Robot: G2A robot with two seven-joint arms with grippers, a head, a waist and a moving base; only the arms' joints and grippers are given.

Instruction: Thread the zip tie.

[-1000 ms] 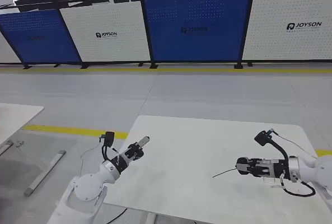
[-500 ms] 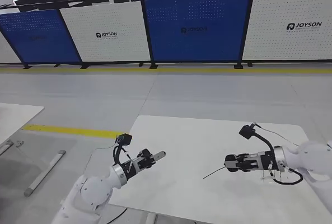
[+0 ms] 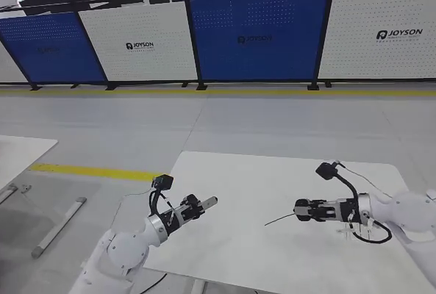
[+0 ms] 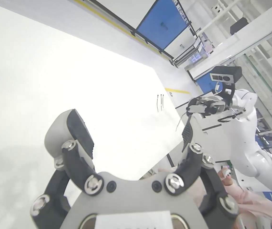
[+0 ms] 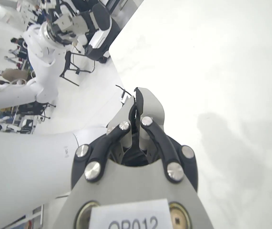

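One white table (image 3: 262,176) lies at the top view's lower centre. Left of centre, the left gripper (image 3: 203,202) gapes wide. Right of centre, the right gripper (image 3: 300,209) pinches a thin black zip tie (image 3: 279,219) that juts leftward above the table.

two white tables (image 3: 262,184), four black zip ties (image 4: 160,103)

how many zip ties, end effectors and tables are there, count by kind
zip ties: 4, one held zip tie and three loose zip ties lying on the table
end effectors: 2, left end effector open, right end effector shut on the held zip tie
tables: 2
total: 8
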